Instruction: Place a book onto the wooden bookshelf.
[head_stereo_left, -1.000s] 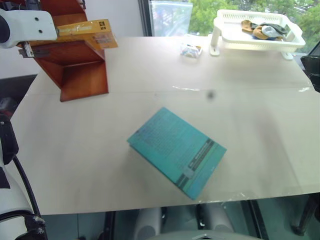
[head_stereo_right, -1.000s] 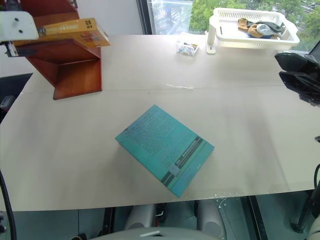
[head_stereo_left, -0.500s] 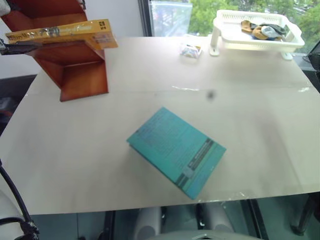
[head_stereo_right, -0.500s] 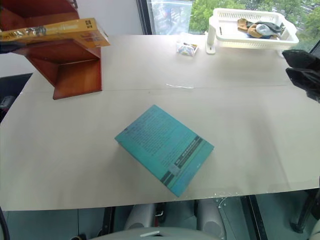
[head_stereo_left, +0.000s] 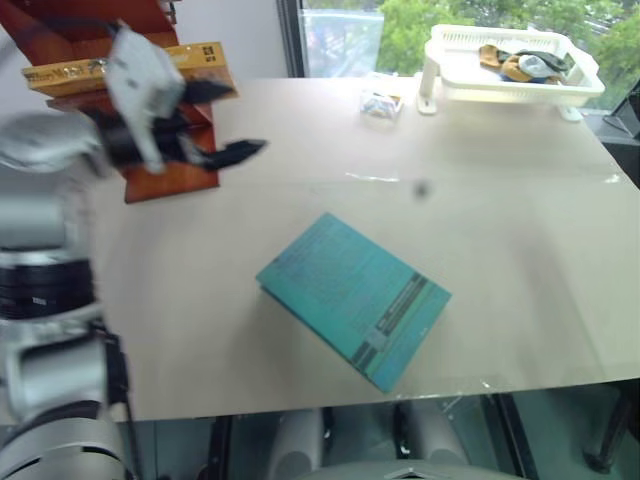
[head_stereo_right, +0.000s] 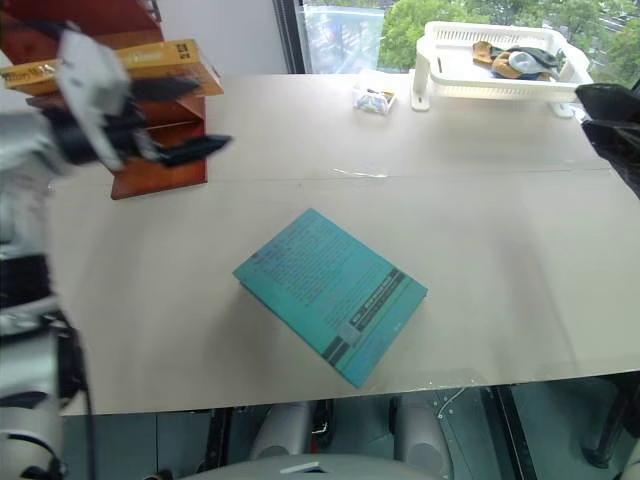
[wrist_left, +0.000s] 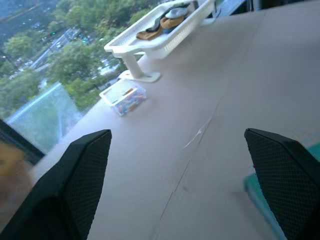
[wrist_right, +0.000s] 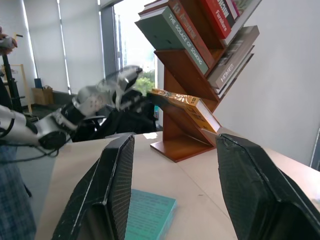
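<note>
1. Left eye view shows the book (head_stereo_left: 125, 68) lying flat on a low shelf of the wooden bookshelf (head_stereo_left: 165, 160), which stands at the table's (head_stereo_left: 500, 220) far left corner. One end of the book juts past the shelf's edge toward the table's middle.
2. My reading is that the placing is done: the orange-yellow book rests on the wood with nothing gripping it.
3. The left gripper (head_stereo_left: 215, 125) hangs in front of the bookshelf, above the table, its two black fingers spread wide and empty. It looks clear of the book, though blur makes the gap hard to judge.
4. The right gripper (wrist_right: 172, 190) sits off the table's right edge, its jaws parted with nothing between them.
5. What is left, I judge, is only for the left arm to get clear of the shelf; the book's overhang may call for a nudge.
6. Counts: one orange-yellow book on the low shelf; one teal-green book (head_stereo_left: 352, 298) lying flat near the table's near edge, well apart from the shelf.
7. One white tray (head_stereo_left: 520, 65) sits at the far right corner, holding a few small items, with one small clear box (head_stereo_left: 381, 100) just beside it.
8. The right wrist view shows several more books (wrist_right: 200, 30) leaning on the upper shelves; I cannot count them exactly.
</note>
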